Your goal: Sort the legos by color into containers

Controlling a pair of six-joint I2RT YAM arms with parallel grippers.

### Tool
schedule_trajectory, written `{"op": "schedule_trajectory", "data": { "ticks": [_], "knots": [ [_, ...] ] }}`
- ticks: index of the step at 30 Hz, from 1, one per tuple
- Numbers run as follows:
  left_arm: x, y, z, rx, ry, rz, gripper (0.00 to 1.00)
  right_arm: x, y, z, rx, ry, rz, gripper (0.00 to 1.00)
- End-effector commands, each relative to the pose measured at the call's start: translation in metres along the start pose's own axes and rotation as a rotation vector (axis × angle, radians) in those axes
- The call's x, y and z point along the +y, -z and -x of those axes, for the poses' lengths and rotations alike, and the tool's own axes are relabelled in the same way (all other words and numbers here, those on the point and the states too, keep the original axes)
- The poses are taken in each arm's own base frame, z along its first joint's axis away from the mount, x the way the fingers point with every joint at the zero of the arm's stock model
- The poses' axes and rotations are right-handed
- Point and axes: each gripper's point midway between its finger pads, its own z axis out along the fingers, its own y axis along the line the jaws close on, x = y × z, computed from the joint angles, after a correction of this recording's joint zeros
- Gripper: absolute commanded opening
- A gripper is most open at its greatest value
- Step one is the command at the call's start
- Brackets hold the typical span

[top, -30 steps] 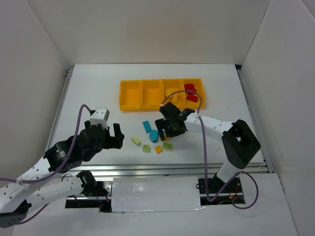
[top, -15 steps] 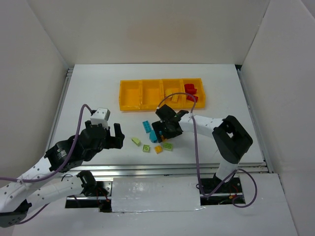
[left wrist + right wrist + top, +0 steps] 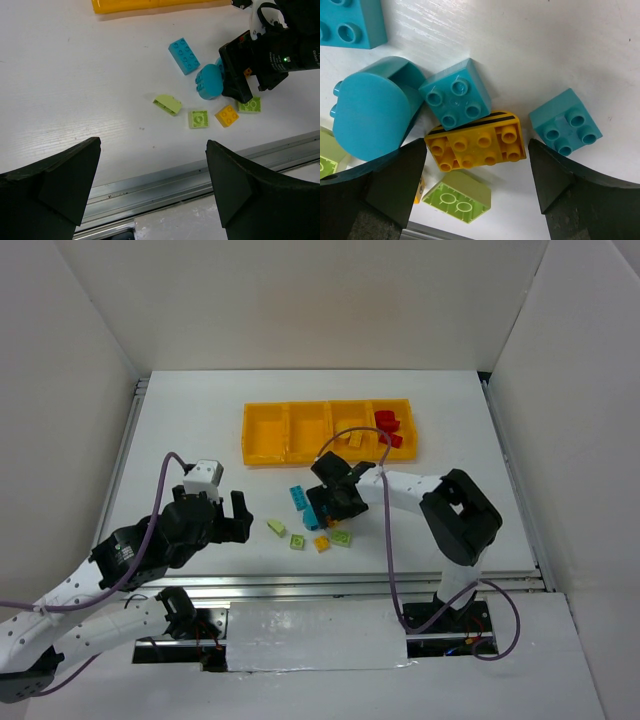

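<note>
Now my right gripper [image 3: 477, 167] has slid left over the loose bricks [image 3: 297, 497], jaws spread wide and empty astride the yellow brick [image 3: 475, 147], seemingly not touching it, so that pick looks next. The tray [image 3: 265, 445] lies just beyond; my left gripper [image 3: 152, 165] hangs wide open, empty.

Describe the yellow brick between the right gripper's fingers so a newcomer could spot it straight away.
Find the long orange-yellow tray at the far side of the table; just in front, the right gripper sits over a brick cluster. Between its open fingers lies a yellow eight-stud brick, the only one there with black stripes along one side.
</note>
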Motion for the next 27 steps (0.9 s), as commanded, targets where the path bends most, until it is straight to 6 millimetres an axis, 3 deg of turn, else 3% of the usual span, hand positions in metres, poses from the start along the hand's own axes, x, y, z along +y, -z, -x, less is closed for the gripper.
{"op": "schedule_trajectory", "data": {
  "ticks": [1,13,17,20,23,27],
  "knots": [
    [-0.005,0.0,0.001,-0.013,-0.003,-0.027,0.99,-0.001,-0.003,0.014,-0.027,0.039,-0.023,0.9],
    [-0.006,0.0,0.001,-0.015,-0.005,-0.041,0.99,0.0,-0.005,0.023,-0.046,0.061,-0.021,0.83],
    [-0.007,0.0,0.001,-0.014,-0.007,-0.042,0.99,-0.001,0.0,0.028,-0.075,0.05,-0.031,0.63],
    [-0.007,0.0,0.001,-0.011,-0.008,-0.042,0.99,-0.002,0.006,0.031,-0.09,0.04,-0.033,0.54],
    [-0.007,0.0,0.002,-0.013,-0.007,-0.042,0.99,-0.002,0.017,0.036,-0.115,0.021,-0.033,0.46],
    [-0.006,0.0,0.002,-0.017,-0.003,-0.038,1.0,0.001,0.049,0.052,-0.182,-0.015,-0.015,0.45]
  ]
}}
